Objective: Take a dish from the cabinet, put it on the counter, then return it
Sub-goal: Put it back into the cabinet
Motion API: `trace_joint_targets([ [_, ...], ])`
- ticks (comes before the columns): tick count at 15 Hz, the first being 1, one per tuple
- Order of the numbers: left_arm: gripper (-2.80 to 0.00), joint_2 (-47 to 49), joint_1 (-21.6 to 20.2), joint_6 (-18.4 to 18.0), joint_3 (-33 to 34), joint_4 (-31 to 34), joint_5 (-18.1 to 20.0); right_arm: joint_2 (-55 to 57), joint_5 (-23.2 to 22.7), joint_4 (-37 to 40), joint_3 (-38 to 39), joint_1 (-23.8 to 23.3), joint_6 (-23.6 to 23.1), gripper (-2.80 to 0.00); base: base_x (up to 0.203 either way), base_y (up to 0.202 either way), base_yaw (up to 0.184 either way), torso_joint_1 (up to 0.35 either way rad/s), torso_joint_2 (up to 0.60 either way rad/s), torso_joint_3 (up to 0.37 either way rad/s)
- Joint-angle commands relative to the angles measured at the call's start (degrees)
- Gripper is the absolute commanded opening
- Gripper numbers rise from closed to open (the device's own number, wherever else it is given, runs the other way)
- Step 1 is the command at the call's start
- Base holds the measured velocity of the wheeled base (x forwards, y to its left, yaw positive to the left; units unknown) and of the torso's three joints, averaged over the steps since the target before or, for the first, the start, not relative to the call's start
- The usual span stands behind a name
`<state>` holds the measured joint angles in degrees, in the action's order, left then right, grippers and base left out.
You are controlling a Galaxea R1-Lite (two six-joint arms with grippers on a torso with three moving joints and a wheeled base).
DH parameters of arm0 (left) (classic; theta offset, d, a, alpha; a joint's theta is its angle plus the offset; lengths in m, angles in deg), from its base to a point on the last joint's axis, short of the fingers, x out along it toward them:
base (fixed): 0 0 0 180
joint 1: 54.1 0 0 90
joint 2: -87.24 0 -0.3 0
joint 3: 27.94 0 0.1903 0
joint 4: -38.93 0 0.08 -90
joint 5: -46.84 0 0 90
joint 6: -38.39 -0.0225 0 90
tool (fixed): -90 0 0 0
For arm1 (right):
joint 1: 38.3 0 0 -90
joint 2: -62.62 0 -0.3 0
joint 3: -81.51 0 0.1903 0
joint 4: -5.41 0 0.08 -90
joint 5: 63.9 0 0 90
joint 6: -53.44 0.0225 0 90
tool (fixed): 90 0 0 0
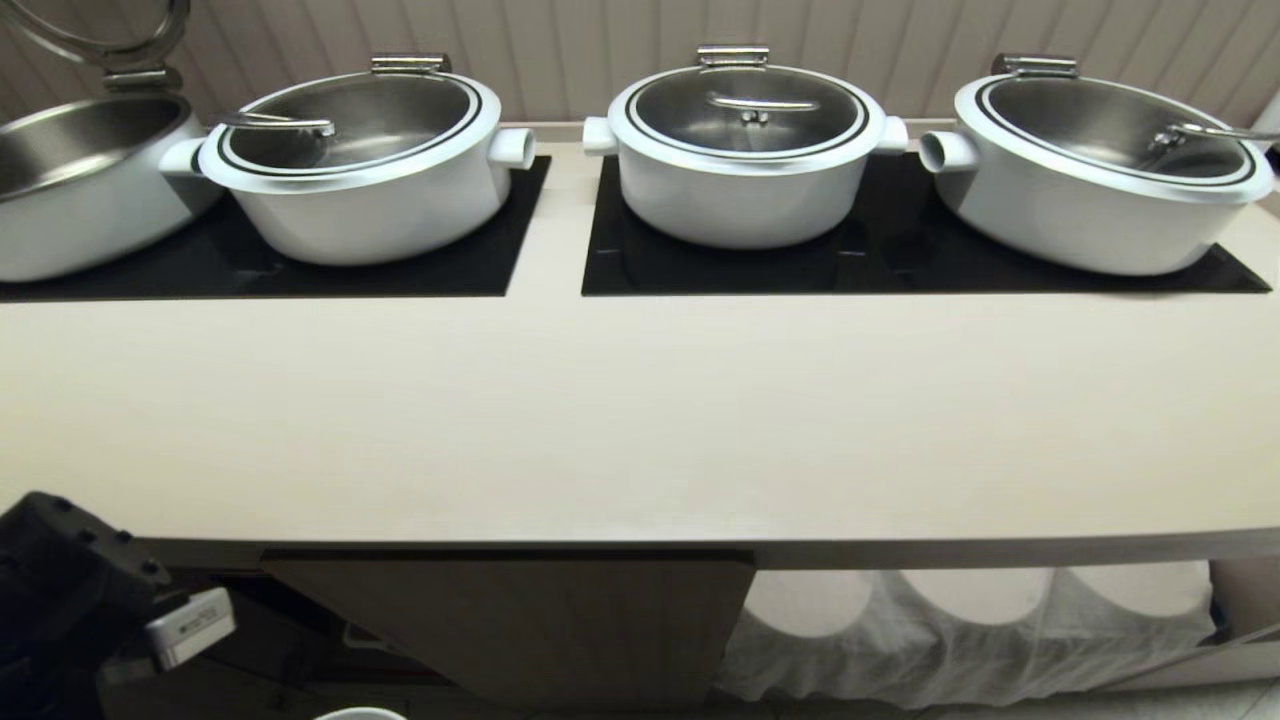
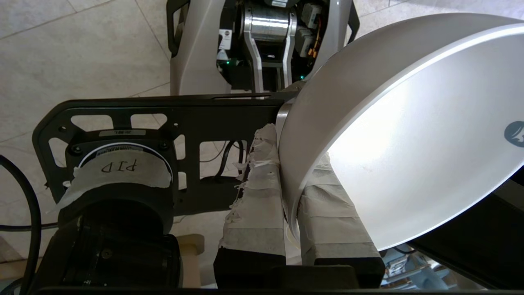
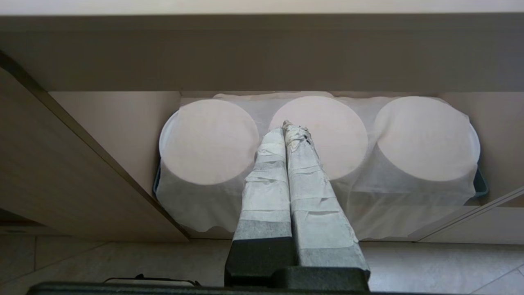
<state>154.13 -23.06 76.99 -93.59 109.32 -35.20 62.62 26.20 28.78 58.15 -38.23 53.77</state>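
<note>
- Nearest the camera in the left wrist view, the left gripper [image 2: 290, 192] is clamped on the dish [image 2: 409, 135]: its 2 tape-wrapped fingers [image 2: 256, 196] pinch the rim, 1 outside the wall and 1 inside the bowl.
- From that pinch the dish fans out toward 2 o'clock, tilted, its glossy white inside facing the camera, with a small dark mark at the frame's 3 o'clock edge.
- Behind the dish lie the robot's own base [image 2: 262, 45] and the tiled floor [image 2: 82, 45].
- At 7 o'clock in the head view, a sliver of the dish's white rim [image 1: 360, 713] shows at the bottom edge, below the counter's front edge; the left arm [image 1: 70, 600] sits dark at 8 o'clock.
- The right gripper [image 3: 288, 127] has its taped fingers pressed together, holding nothing, and points at 3 cloth-covered round stacks [image 3: 323, 135] inside the cabinet [image 3: 82, 155].
- An open cabinet door [image 1: 520, 620] hangs at 6 o'clock in the head view, with the covered stacks to its right at 5 o'clock.
- Farther off, the counter [image 1: 640, 420] spreads across the middle, bare in front.
- At 12 o'clock, along the back, 4 white pots [image 1: 745, 150] stand on black glass panels [image 1: 900, 260].
</note>
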Motion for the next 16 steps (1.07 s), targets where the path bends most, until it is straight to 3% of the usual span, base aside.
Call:
trace_joint_targets([
  [1, -2.8, 0.0, 0.1, 0.2, 0.1, 0.3, 0.0, 0.1, 0.0, 0.0, 0.0, -0.1, 0.0, -2.8, 0.0, 0.0, 0.0, -0.15, 0.35, 0.18],
  [11, -2.8, -1.7, 0.1, 0.3, 0.1, 0.3, 0.2, 0.1, 0.0, 0.0, 0.0, 0.0, 0.0, -2.8, 0.0, 0.0, 0.0, -0.222, 0.48, 0.262],
  [16, -2.8, -2.9, 2.8, 1.7, 0.2, 0.4, 0.2, 0.1, 0.0, 0.0, 0.0, 0.0, 0.1, -2.8, 0.0, 0.0, 0.0, -0.235, 0.52, 0.291],
])
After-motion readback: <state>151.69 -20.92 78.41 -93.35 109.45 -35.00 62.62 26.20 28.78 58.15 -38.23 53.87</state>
